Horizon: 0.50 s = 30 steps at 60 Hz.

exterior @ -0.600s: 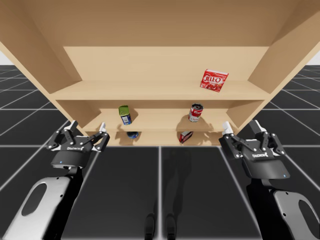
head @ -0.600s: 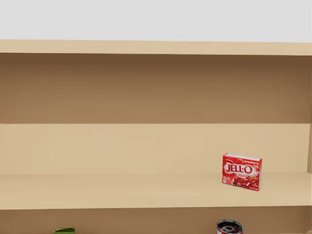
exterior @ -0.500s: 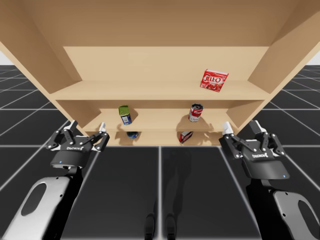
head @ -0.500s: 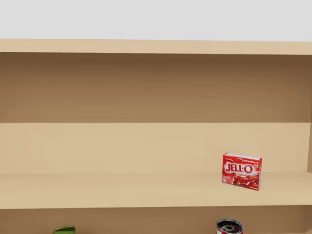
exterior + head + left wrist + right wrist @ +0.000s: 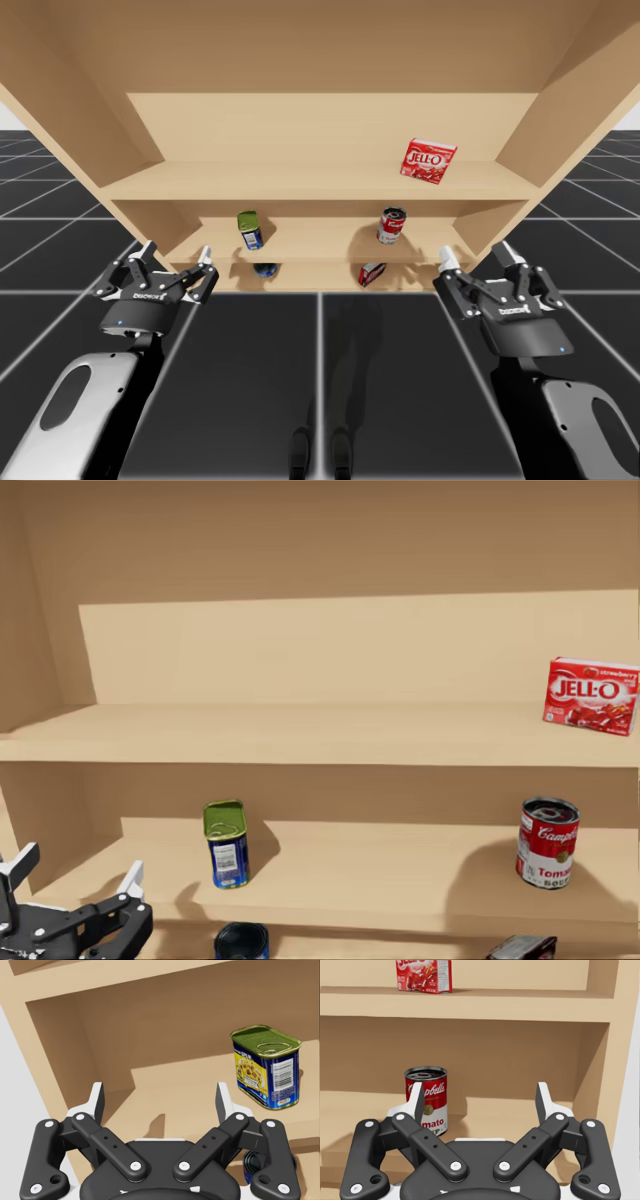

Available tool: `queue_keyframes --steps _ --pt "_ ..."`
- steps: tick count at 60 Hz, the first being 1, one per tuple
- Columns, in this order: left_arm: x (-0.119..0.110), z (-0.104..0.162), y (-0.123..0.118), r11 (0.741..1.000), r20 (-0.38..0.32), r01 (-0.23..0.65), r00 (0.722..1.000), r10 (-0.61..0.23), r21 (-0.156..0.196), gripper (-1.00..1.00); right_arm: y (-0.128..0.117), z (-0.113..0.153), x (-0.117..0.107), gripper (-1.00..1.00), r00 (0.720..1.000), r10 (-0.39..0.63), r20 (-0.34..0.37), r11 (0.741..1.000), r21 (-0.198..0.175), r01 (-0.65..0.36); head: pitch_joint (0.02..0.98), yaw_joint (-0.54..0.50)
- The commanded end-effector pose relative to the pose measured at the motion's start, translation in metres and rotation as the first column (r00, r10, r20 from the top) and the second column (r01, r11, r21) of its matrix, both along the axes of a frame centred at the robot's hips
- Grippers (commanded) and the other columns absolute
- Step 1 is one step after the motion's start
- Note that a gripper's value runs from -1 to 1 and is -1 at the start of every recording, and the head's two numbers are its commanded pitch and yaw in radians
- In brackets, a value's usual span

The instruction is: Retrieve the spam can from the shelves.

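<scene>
The spam can (image 5: pixel 250 230) (image 5: pixel 227 843) is a blue rectangular can with a green top. It stands upright on the left part of the middle shelf (image 5: pixel 380 875). My left gripper (image 5: pixel 177 252) (image 5: pixel 80 868) (image 5: pixel 160 1095) hangs open in front of the shelves, below and to the left of the can. In the left wrist view the spam can (image 5: pixel 266 1067) stands ahead of the gripper, beyond its right finger. My right gripper (image 5: pixel 476 253) (image 5: pixel 480 1092) is open and holds nothing, in front of the shelves' right end.
A red and white round can (image 5: pixel 391 226) (image 5: pixel 547 842) (image 5: pixel 426 1100) stands on the right of the middle shelf. A red box (image 5: pixel 428 160) (image 5: pixel 591 695) (image 5: pixel 423 974) sits one shelf higher. On the lowest shelf are a dark blue can (image 5: pixel 266 269) (image 5: pixel 241 942) and a red item (image 5: pixel 371 272).
My head has turned down and to the left, bringing the middle shelf into view. My right gripper has shifted slightly left and up. The left arm has not moved.
</scene>
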<state>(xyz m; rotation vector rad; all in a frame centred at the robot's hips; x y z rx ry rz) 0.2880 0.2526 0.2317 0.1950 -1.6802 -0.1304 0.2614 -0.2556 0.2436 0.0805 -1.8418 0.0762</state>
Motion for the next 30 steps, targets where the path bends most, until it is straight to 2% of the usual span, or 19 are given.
queue_keyframes --steps 1,12,16,20,24,30 --pt "0.0 -0.0009 0.0005 1.0 -0.01 0.005 1.0 -0.005 0.006 -1.0 0.0014 -0.0022 0.0005 -1.0 1.0 0.002 -0.009 1.0 -0.013 -0.002 0.4 0.16" --pt "-0.0011 0.0002 0.0003 1.0 -0.014 0.013 1.0 -0.013 0.0 -1.0 0.0032 -0.0033 0.0009 -1.0 1.0 0.003 -0.012 1.0 -0.026 -0.004 0.486 0.25" --pt "-0.0027 0.0016 -0.0009 0.999 -0.019 0.031 0.999 -0.032 -0.016 -1.0 0.0036 -0.0036 0.0012 -1.0 1.0 0.004 -0.013 1.0 -0.028 -0.004 0.503 0.27" --pt "-0.0039 0.0023 -0.0031 0.999 -0.027 0.046 0.999 -0.046 -0.026 -1.0 0.0037 -0.0038 0.0012 -1.0 1.0 0.004 -0.014 1.0 -0.028 -0.004 0.508 0.28" --pt "-0.0044 0.0017 -0.0058 0.998 -0.031 0.054 0.998 -0.054 -0.014 -1.0 0.0037 -0.004 0.0013 -1.0 1.0 0.003 -0.014 1.0 -0.028 -0.003 0.514 0.27" --pt "-0.0055 0.0025 -0.0092 0.998 -0.035 0.064 0.997 -0.065 -0.027 -1.0 0.0038 -0.004 0.001 -1.0 1.0 0.002 -0.014 1.0 -0.03 -0.002 0.513 0.27"
